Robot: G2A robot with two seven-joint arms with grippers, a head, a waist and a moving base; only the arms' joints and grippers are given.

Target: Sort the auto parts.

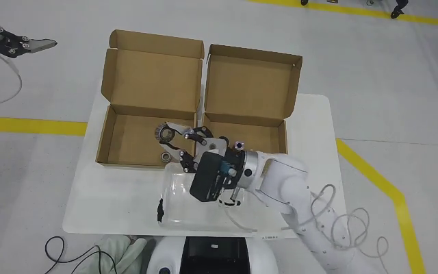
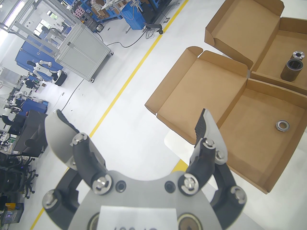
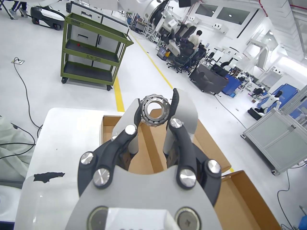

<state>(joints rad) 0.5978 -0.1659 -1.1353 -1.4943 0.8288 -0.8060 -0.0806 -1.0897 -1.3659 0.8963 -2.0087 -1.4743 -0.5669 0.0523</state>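
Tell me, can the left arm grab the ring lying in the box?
Probably not: the left pincer hangs open beyond the table, and the right pincer, holding another ring, hovers over that box.

The left box [image 1: 126, 140] has bare floor apart from one ring [image 2: 282, 125]; the right gripper [image 3: 154, 112], clasping a bearing [image 3: 156, 121], hangs above it. Two cylinders [image 2: 291, 70] stand in the right box [image 2: 268, 53]. Raised lids [image 1: 152, 82] wall the far side.

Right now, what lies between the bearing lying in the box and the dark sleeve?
Only the two boxes' adjoining side walls, as the left wrist view shows; the bearing and sleeve sit in separate boxes.
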